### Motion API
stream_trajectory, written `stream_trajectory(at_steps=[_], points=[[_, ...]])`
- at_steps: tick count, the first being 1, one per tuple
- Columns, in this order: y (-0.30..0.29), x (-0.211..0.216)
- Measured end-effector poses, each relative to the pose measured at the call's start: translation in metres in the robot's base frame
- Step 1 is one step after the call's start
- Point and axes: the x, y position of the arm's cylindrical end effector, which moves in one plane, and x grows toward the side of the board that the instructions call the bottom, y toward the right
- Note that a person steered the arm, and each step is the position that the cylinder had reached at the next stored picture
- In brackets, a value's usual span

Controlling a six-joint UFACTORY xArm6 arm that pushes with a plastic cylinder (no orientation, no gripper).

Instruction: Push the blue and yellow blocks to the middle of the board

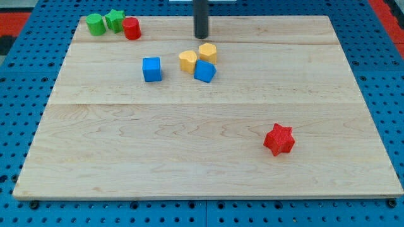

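My tip [201,36] is at the view's top centre, just above the cluster of blocks and touching none. Below it sits a yellow hexagonal block [207,52], with a yellow heart-like block [187,61] to its left and a blue block [204,71] touching both from below. A blue cube [151,69] stands alone further to the view's left of this cluster.
A green cylinder [96,24], a green star [115,19] and a red cylinder [132,28] sit together at the top left corner. A red star [279,139] lies at the lower right. The wooden board [208,170] lies on a blue pegboard.
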Motion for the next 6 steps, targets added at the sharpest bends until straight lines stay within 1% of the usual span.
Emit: stream_trajectory(at_steps=[1, 2, 3, 4, 5, 6], points=[[0.003, 0.038], [-0.006, 0.086], [-0.029, 0.054], [-0.077, 0.056], [-0.079, 0.074], [-0.147, 0.078]])
